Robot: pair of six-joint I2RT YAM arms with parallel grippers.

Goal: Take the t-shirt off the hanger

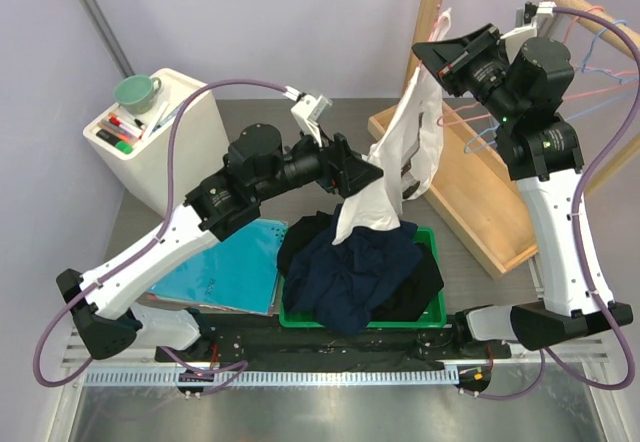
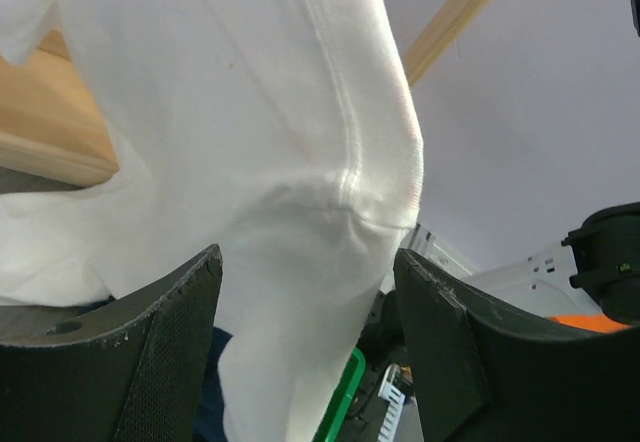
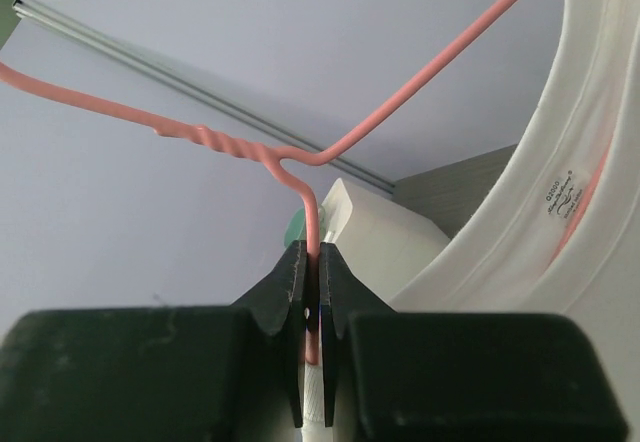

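T-shirt (image 1: 420, 127) hangs lengthwise, collar up on hanger (image 3: 250, 147), hem down.

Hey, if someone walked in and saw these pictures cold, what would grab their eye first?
A white t-shirt dangles in mid-air right of center, trailing down toward a heap of dark clothes in a green bin. High up, the right gripper is pinched shut on one shoulder of the pink hanger. The left gripper stands open with the shirt's lower cloth hanging between its fingers.
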